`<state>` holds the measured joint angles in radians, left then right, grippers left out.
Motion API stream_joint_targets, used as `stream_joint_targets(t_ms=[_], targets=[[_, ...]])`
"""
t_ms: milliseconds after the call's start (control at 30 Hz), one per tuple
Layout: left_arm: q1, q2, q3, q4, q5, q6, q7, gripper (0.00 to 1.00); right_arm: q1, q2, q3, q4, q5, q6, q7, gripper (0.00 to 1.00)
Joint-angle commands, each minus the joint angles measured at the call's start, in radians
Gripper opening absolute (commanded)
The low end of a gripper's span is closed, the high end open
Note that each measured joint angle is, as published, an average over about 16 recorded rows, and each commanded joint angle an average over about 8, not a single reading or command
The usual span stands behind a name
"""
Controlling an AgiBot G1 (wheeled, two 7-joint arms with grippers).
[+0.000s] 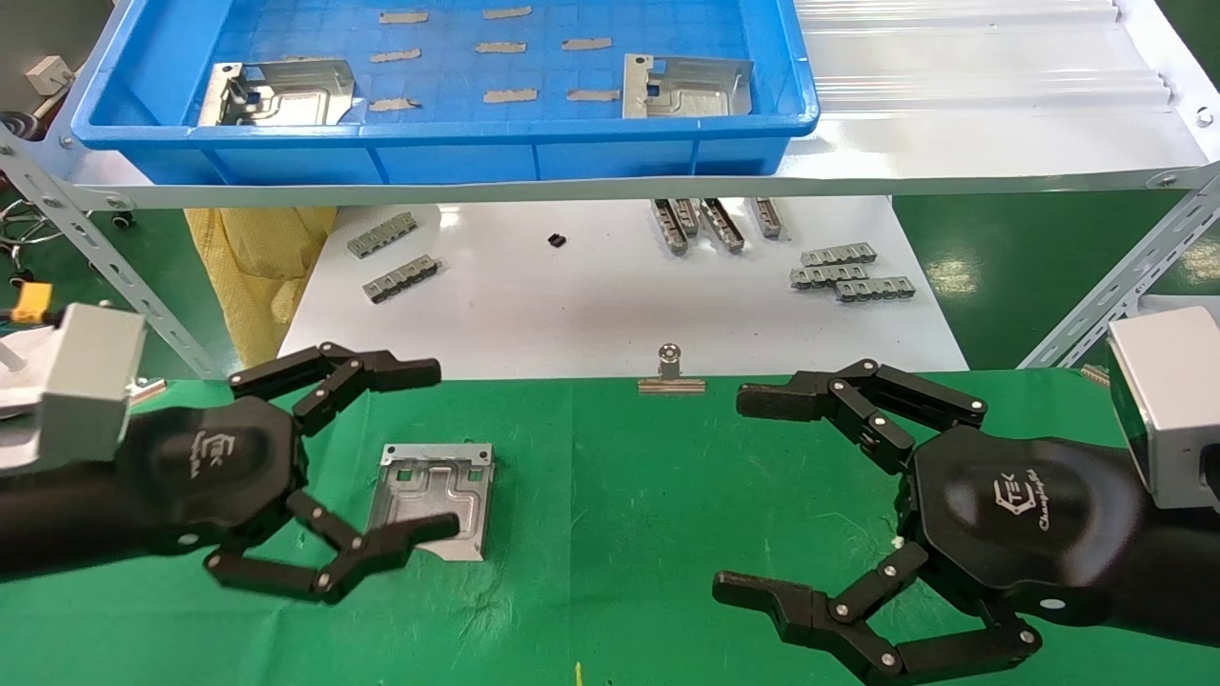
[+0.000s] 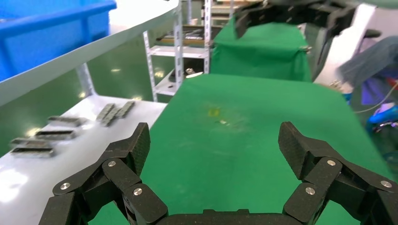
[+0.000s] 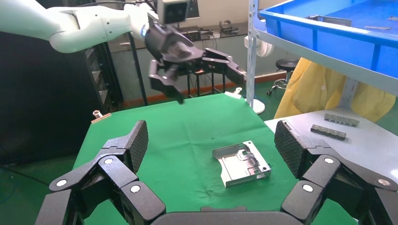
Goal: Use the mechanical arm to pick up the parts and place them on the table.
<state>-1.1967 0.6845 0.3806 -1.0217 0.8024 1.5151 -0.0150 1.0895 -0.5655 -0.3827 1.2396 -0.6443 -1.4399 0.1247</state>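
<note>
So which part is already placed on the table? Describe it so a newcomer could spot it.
Start at the green cloth table. On its left half, beside the open left gripper, lies one silver stamped plate. It alone lies on the cloth; two like it sit in the blue tray.

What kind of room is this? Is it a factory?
Probably a factory-style workshop or robot test station. A blue tray on a metal rack holds stamped metal parts, another part lies on the green table, and grey strips sit on a white board.

The left hand finger hides the lower edge of the part.
</note>
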Motion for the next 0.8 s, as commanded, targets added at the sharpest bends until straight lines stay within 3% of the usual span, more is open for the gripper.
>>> stream_joint_targets(t_ms=[33, 433, 800], targets=[[0.020, -0.012, -0.017, -0.043, -0.012, -0.003, -0.028, 1.00, 0.000, 0.000, 0.000, 0.000, 0.000, 0.000, 0.000, 1.00], [0.128, -0.077, -0.106, -0.277, -0.076, -0.020, -0.178, 1.00, 0.000, 0.000, 0.000, 0.000, 0.000, 0.000, 0.000, 1.00], [0.138, -0.083, -0.114, -0.295, -0.083, -0.023, -0.184, 1.00, 0.000, 0.000, 0.000, 0.000, 0.000, 0.000, 0.000, 1.00]])
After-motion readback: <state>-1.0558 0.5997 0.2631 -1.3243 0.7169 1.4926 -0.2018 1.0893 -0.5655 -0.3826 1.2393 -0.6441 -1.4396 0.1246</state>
